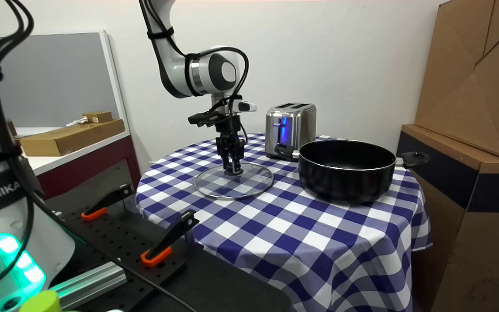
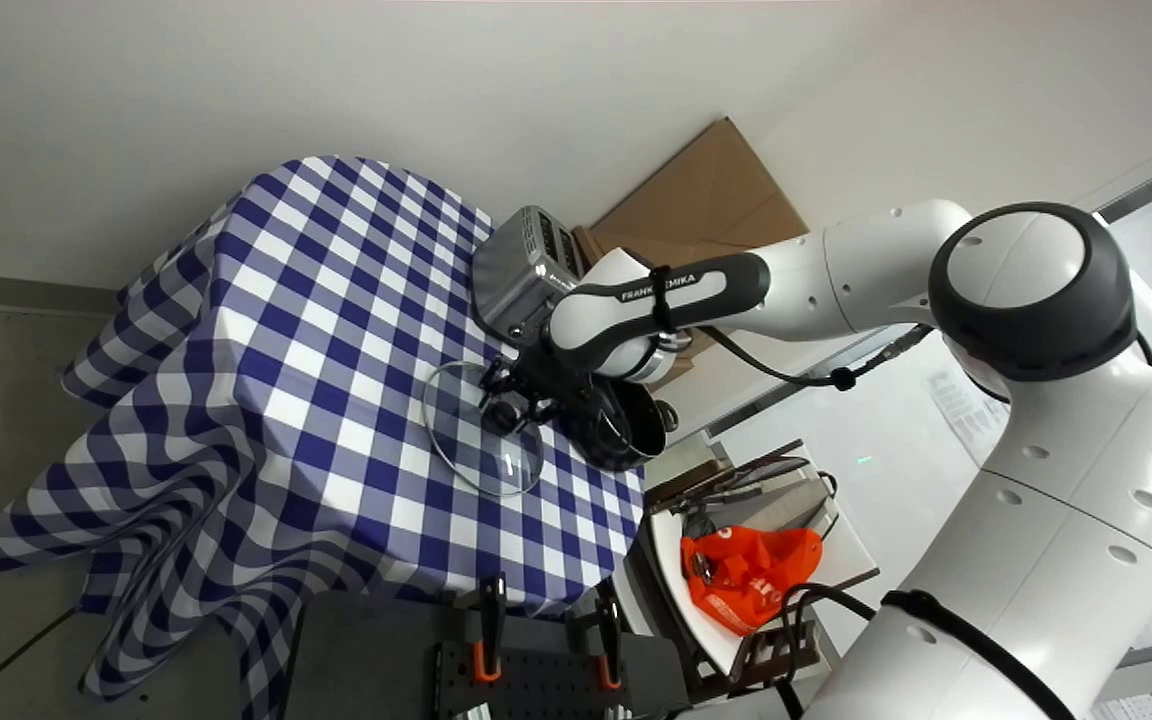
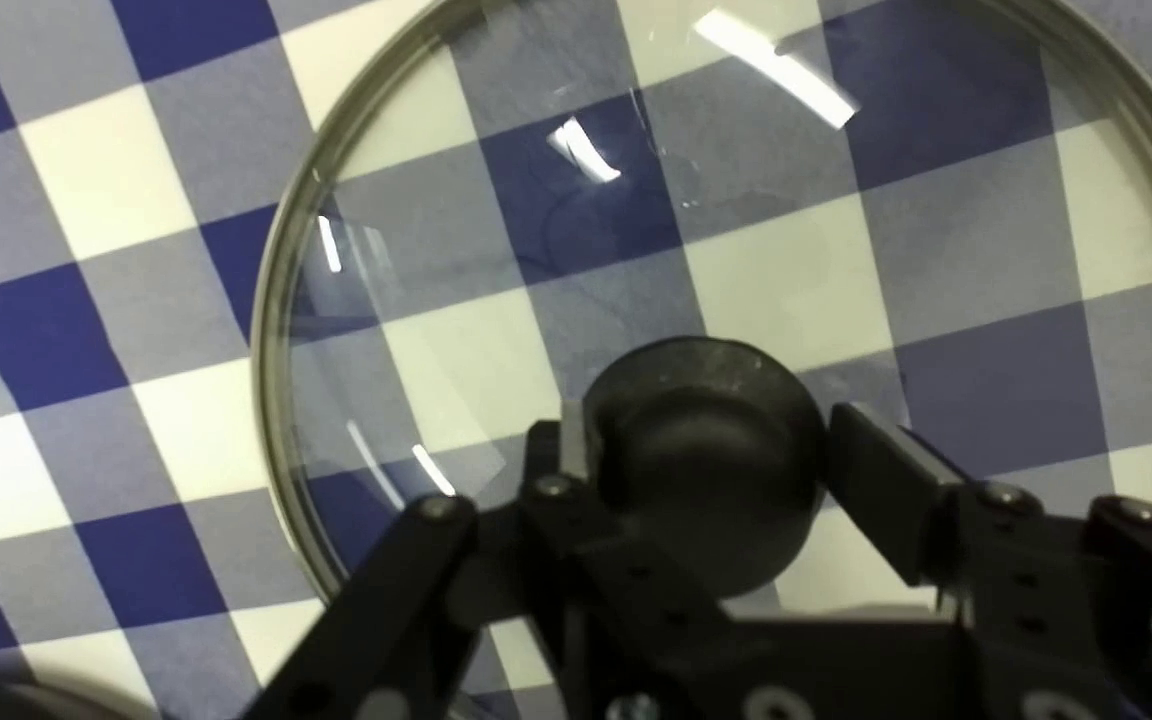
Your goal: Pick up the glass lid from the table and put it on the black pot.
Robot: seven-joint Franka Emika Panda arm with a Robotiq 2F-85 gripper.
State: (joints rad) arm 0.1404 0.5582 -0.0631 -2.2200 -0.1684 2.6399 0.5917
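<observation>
The glass lid (image 1: 256, 184) lies flat on the checkered table (image 1: 275, 225), knob up. It also shows in an exterior view (image 2: 456, 440) and fills much of the wrist view (image 3: 786, 280). My gripper (image 1: 233, 169) points down over the lid's middle. In the wrist view the fingers (image 3: 706, 440) stand on either side of the black knob (image 3: 701, 490). The left finger is close against the knob; a gap shows beside the right finger's pad. The black pot (image 1: 347, 182) stands uncovered to the lid's right. The arm partly hides the pot in an exterior view (image 2: 648, 420).
A silver toaster (image 1: 293, 130) stands behind the pot, near the wall. The pot's handle (image 1: 414, 159) sticks out toward cardboard boxes (image 1: 470, 86). Black clamps with orange pads (image 1: 156, 255) stand on the dark workbench in front. A dark curved edge (image 3: 26, 700) shows in the wrist view's lower left corner.
</observation>
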